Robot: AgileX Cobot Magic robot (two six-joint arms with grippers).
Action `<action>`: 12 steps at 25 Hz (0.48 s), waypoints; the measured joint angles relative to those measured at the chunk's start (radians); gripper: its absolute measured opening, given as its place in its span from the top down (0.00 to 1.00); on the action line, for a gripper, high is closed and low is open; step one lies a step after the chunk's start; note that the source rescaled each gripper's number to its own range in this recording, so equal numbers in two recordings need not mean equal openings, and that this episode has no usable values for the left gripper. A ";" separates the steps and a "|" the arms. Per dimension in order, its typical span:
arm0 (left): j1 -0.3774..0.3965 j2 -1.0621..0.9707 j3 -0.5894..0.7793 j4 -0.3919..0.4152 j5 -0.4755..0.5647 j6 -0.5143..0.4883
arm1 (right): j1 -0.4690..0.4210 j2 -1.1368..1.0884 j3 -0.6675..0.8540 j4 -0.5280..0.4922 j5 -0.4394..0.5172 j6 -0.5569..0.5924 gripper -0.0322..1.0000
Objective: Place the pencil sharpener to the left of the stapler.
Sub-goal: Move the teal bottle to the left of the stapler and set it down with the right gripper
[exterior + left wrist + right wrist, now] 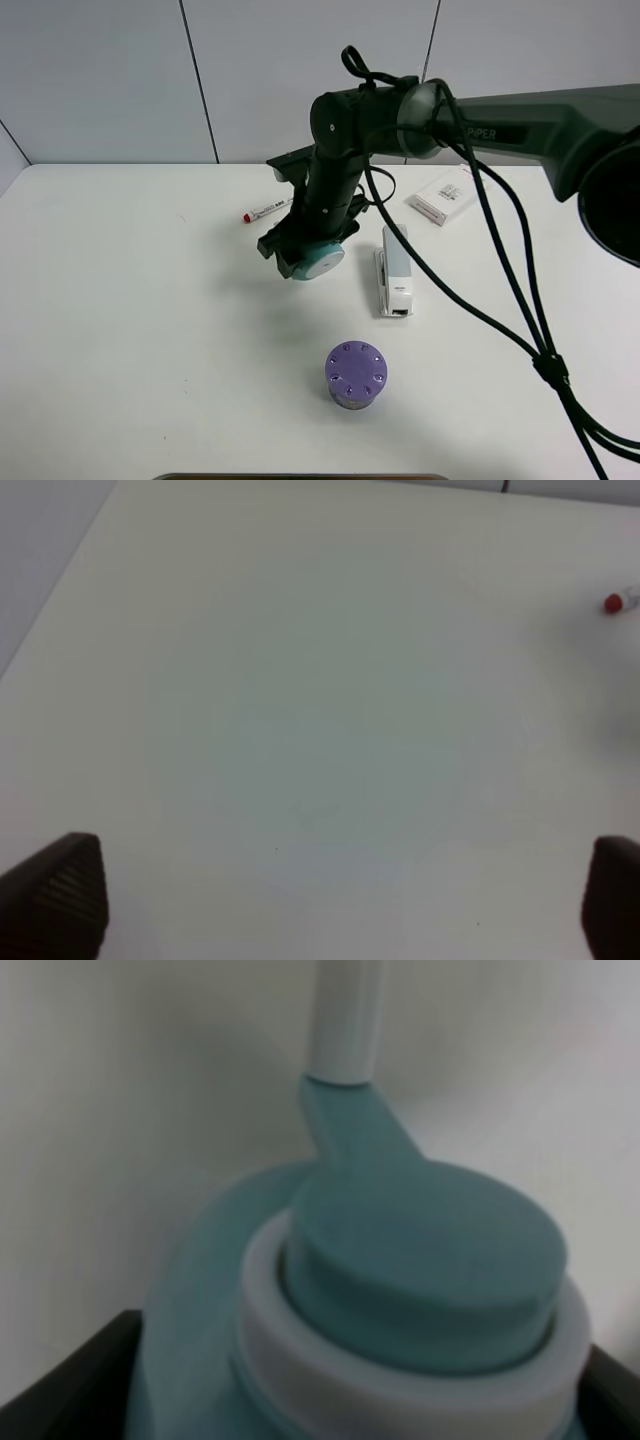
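**Right pincer grips the pencil sharpener beside the stapler; left pincer wide open**

Exterior high view: the right arm reaches in from the right edge and across the middle of the white bench (120, 300). Its right pincer (308, 250) is closed around the pencil sharpener (325, 262), the teal body clamped between dark fingers and the round white face turned toward the camera. The sharpener hangs just to the left of the stapler (393, 272), apart from it. It is held above the bench. The stapler lies flat, its long axis running away from the camera. A purple cylinder (355, 375) with dots on top stands nearer the camera, well clear of both. A red-capped marker (265, 211) lies behind and to the left of the arm, and a white packet (445, 195) lies behind the stapler.

Left wrist view: the left pincer (330, 900) is spread wide with nothing between its dark fingertips (55, 895), which hover over bare bench. The marker's red cap shows at the far edge.

Right wrist view: the sharpener fills the picture, blurred. A teal round top sits in a white ring, and a teal arm ends in a white stub. Dark pads (60, 1380) press in at both sides of it.
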 joint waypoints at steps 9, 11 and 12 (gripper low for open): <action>0.000 0.000 0.000 0.000 0.000 0.000 | 0.001 0.083 -0.031 -0.017 -0.025 0.009 0.97; 0.000 0.000 0.000 0.000 0.000 0.000 | 0.001 0.099 -0.031 -0.019 -0.027 0.010 0.97; 0.000 0.000 0.000 0.000 0.000 0.000 | 0.001 0.109 -0.031 -0.020 -0.028 0.010 0.97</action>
